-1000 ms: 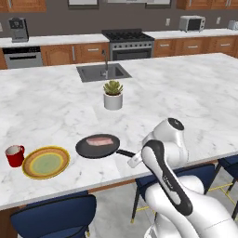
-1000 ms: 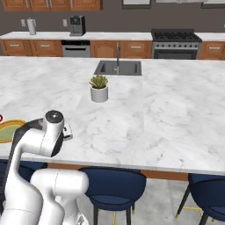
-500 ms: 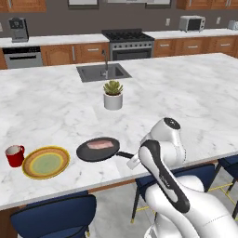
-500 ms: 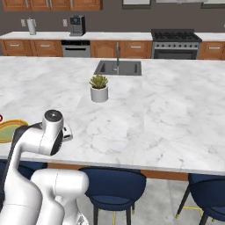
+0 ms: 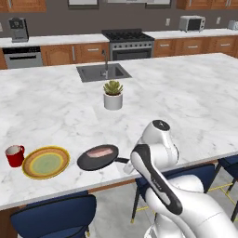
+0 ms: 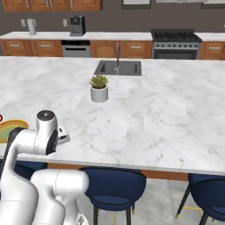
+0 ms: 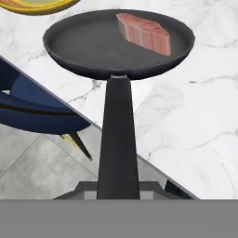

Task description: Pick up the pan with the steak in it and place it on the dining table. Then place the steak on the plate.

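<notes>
Pan: round, shallow, matte dark grey, with a long straight black handle; the handle runs back to the tool, which is clamped on its end. In the left base view the pan is at the near edge of the bench, handle pointing toward the arm; whether its base touches the marble or hangs just above it cannot be told.

Steak: flat pinkish-red slab with paler streaks, lying inside the pan toward its far side, much smaller than the pan floor. In the hand view its cut edge shows banded layers.

Plate: round, flat, yellow-orange rim around a pale green centre, glossy; just beside the pan on its left, a narrow gap between them.

Mug: red, cylindrical, with a handle; just left of the plate.

Bench: white marble with grey veining, smooth, straight front edge over wood. Wide bare marble lies behind and right of the pan.

Potted plant: small green rosette in a white round pot, mid-bench, well apart from the pan.

Sink: rectangular grey steel basin with a tap, set into the far part of the bench.

Stools: dark blue padded seats, tucked under the near edge; one sits to the left of the pan handle in the hand view.
</notes>
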Robot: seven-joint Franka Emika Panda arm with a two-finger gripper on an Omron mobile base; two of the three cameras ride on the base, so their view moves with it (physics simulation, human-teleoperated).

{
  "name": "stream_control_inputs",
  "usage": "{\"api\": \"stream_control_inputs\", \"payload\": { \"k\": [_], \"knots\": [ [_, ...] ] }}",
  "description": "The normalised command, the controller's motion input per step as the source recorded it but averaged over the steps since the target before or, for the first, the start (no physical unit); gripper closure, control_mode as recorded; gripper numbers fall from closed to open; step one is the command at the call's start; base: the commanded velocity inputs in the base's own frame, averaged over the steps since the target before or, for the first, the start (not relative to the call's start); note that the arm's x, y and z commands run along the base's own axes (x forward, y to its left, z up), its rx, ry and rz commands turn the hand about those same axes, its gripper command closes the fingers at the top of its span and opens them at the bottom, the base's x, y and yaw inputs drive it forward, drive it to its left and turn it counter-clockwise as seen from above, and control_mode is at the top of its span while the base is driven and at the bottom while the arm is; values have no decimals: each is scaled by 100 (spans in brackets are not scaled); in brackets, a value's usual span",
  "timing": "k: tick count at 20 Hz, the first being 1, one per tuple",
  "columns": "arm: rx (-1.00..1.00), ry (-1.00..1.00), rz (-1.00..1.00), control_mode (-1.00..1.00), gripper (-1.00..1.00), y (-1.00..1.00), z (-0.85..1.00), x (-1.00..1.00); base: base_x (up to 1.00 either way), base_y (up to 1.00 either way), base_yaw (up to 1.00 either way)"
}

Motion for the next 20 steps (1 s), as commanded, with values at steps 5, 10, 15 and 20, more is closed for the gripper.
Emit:
{"api": "stream_control_inputs", "payload": {
  "k": [5, 10, 15, 20],
  "knots": [
    [5, -7, 0, -100, 100, -1, -65, 12, 0, 0, 0],
    [8, -7, 0, -100, 100, -8, -68, 39, 0, 0, 0],
    [4, -4, 0, -100, 100, -9, -73, 55, 0, 0, 0],
    [1, -6, 0, -100, 100, 0, -83, 44, 0, 0, 0]
  ]
}}
